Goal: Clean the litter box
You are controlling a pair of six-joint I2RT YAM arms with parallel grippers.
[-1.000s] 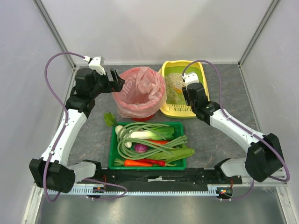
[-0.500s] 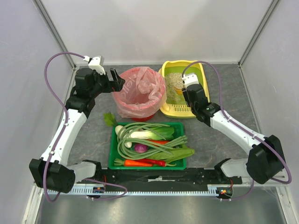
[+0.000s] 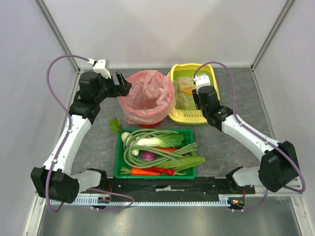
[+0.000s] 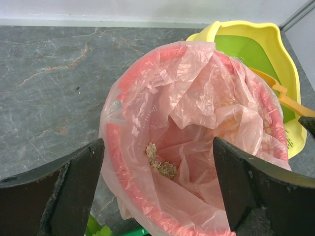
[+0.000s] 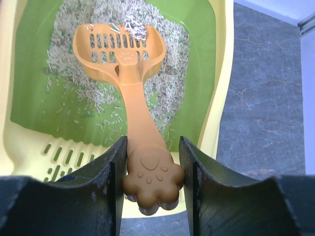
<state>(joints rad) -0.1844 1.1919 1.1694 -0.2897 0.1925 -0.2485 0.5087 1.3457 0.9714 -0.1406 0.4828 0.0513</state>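
The yellow litter box [image 3: 209,78] with green lining and grey-beige litter sits at the back right; its rim also shows in the right wrist view [image 5: 224,73] and the left wrist view [image 4: 256,44]. My right gripper [image 3: 200,97] [image 5: 152,167] is shut on the paw-shaped handle of an orange slotted scoop [image 5: 129,64]. The scoop head lies over the litter with a small grey clump [image 5: 134,27] on it. My left gripper [image 3: 123,84] [image 4: 157,187] is open and empty at the near-left rim of the red bin with pink bag [image 4: 192,123].
The red bin [image 3: 146,98] stands just left of the litter box, with a litter clump [image 4: 160,162] in its bag. A green vegetable tray [image 3: 119,162] sits in front, near the arm bases. White walls enclose the table on three sides.
My right gripper has shifted slightly to the right over the litter box, and the scoop head now shows on the litter. The left arm has not moved.
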